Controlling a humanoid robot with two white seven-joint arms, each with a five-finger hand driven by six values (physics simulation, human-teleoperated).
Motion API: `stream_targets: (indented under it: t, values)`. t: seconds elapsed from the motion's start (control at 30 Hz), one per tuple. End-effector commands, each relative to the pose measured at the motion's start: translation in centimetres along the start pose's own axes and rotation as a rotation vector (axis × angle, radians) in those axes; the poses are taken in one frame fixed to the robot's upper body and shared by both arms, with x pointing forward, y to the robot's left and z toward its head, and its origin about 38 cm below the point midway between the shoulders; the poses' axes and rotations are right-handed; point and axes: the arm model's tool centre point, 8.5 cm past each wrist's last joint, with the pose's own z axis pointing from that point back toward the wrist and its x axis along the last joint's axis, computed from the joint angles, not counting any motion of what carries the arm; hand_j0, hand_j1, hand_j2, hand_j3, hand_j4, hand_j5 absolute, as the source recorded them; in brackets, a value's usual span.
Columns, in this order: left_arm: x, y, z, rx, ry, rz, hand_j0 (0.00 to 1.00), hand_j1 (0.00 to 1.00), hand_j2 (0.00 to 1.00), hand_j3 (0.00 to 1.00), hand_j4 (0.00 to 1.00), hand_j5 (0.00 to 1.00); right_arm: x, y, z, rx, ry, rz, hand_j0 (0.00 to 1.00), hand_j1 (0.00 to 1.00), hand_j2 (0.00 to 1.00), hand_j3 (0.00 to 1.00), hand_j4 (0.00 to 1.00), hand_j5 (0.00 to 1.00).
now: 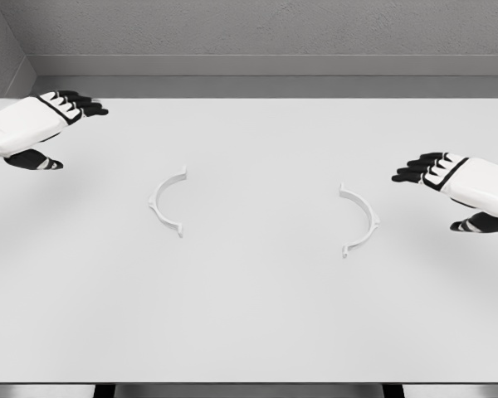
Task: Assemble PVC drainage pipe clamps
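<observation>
On the table (249, 332), two clamp halves (168, 201) lie apart.

Tabletop (249, 323): a smooth, matt white surface is shown, without grain or gloss; only faint soft shadows are cast on it.
Left clamp half (167, 201): a smooth white plastic look is given, matt, close in tone to the tabletop.
Right clamp half (361, 220): the same smooth, matt white plastic finish is seen.
Left robot hand (41, 124): a hard white shell, smooth and slightly satin, is joined by matt black fingers (87, 105).
Right robot hand (456, 182): the same smooth white shell and matt black finger segments are shown.
Back wall (266, 29): a rough, speckled grey plaster-like texture is seen.
</observation>
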Motion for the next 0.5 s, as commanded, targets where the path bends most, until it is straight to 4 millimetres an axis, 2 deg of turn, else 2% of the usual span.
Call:
stream_targets:
  t: [0.0,0.03,0.17,0.3,0.47]
  values:
    - [0.7,-0.6,-0.4,-0.022,-0.021,-0.003,1.00,1.00,1.00,1.00,1.00,1.00,0.1,0.4,-0.2,0.010,-0.004,-0.011,1.00,1.00,1.00,1.00,1.00,1.00]
    - [0.7,-0.6,-0.4,-0.022,-0.021,-0.003,1.00,1.00,1.00,1.00,1.00,1.00,0.1,0.4,-0.2,0.010,-0.004,-0.011,1.00,1.00,1.00,1.00,1.00,1.00]
    - [1.1,-0.7,-0.7,-0.037,-0.031,-0.027,1.00,1.00,1.00,1.00,1.00,1.00,1.2,3.0,-2.7,-0.090,-0.039,-0.135,1.00,1.00,1.00,1.00,1.00,1.00]
    - [1.0,-0.6,-0.7,-0.034,-0.031,-0.030,1.00,1.00,1.00,1.00,1.00,1.00,0.9,3.9,-3.1,-0.074,-0.021,-0.140,1.00,1.00,1.00,1.00,1.00,1.00]
    - [1.4,-1.1,-1.4,-0.062,-0.030,-0.078,1.00,1.00,1.00,1.00,1.00,1.00,0.1,6.0,-6.9,-0.003,-0.021,-0.151,1.00,1.00,1.00,1.00,1.00,1.00]
